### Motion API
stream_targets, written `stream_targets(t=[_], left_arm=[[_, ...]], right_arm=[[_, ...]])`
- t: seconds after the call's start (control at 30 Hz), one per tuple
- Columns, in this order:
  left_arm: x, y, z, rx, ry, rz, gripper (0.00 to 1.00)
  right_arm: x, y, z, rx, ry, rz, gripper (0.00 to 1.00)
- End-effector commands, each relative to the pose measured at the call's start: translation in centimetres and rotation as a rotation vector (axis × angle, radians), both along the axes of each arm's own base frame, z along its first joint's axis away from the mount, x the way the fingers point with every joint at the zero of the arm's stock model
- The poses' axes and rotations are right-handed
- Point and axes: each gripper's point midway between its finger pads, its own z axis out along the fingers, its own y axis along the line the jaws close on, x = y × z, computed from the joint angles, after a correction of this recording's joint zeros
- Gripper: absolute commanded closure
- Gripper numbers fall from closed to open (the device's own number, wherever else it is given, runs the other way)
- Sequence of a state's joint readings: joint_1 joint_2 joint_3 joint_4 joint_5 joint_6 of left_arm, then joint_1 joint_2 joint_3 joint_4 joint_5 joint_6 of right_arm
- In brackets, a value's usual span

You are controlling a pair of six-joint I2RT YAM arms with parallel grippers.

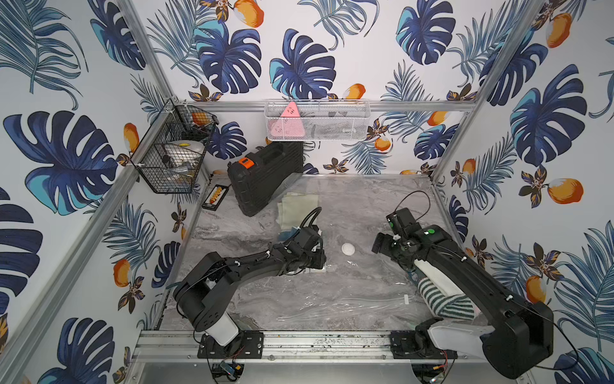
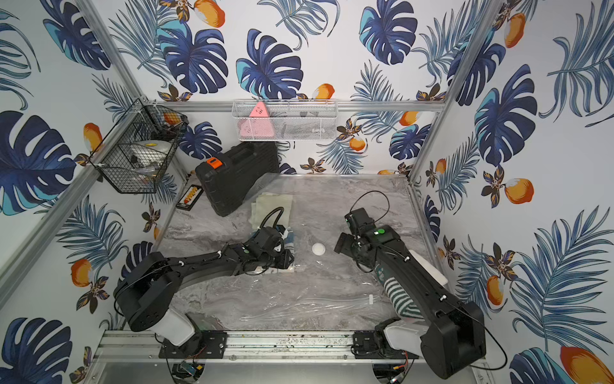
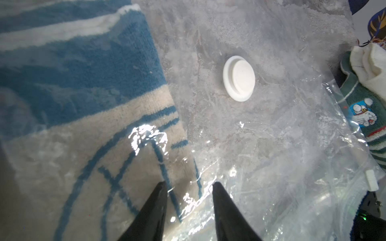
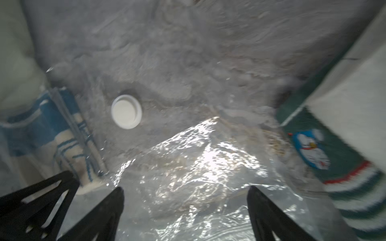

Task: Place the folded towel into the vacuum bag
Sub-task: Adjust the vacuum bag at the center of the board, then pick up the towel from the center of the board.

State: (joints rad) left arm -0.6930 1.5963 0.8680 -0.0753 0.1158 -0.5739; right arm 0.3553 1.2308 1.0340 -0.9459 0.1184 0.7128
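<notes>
The vacuum bag (image 1: 332, 292) (image 2: 299, 299) lies flat on the marble table, clear and crinkled, its round white valve (image 1: 348, 248) (image 3: 239, 78) (image 4: 126, 111) facing up. The folded towel (image 3: 87, 87) (image 1: 288, 233) (image 4: 41, 129), blue and cream, rests beneath the glossy film at the bag's left side. My left gripper (image 3: 190, 184) (image 1: 319, 258) hovers over the towel's corner, jaws apart, with nothing pinched between them. Over the bag's right part, the right gripper (image 4: 186, 188) (image 1: 379, 244) stands wide open and empty. A white slider clip (image 3: 371, 180) sits on the zip edge.
A green striped towel (image 1: 442, 296) (image 4: 344, 167) lies under the right arm by the right wall. A cream cloth (image 1: 297, 206) and a black tool case (image 1: 265, 179) sit at the back. A black wire basket (image 1: 172, 159) and a white mesh basket (image 1: 315, 119) hang on the walls.
</notes>
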Motion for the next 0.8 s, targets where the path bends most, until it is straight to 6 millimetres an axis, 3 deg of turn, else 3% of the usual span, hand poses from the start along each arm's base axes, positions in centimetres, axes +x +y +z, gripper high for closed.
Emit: stream_targets(t=[0.0, 0.13, 0.27, 0.4, 0.57, 0.77], left_arm=[[0.2, -1.0, 1.7, -0.051, -0.026, -0.033, 0.58], [0.2, -1.1, 2.5, -0.038, -0.046, -0.069, 0.57], [-0.2, -1.5, 2.9, -0.071, -0.04, -0.087, 0.57], [-0.5, -2.1, 3.1, -0.115, -0.026, -0.095, 0.56], [-0.7, -2.1, 3.1, -0.118, -0.024, -0.101, 0.56], [-0.8, -2.1, 3.3, -0.125, -0.026, -0.104, 0.56]], right_arm=[[-3.3, -6.7, 0.0, -0.187, 0.107, -0.16, 0.0], [-4.5, -11.0, 0.3, -0.22, 0.132, -0.285, 0.0], [-4.8, -13.7, 0.1, -0.263, 0.17, -0.358, 0.0], [-5.0, -15.9, -1.5, -0.217, 0.209, -0.468, 0.0], [-5.9, -15.8, -4.7, -0.102, 0.293, -0.54, 0.0], [-5.1, -13.9, -9.1, 0.03, 0.317, -0.556, 0.05]])
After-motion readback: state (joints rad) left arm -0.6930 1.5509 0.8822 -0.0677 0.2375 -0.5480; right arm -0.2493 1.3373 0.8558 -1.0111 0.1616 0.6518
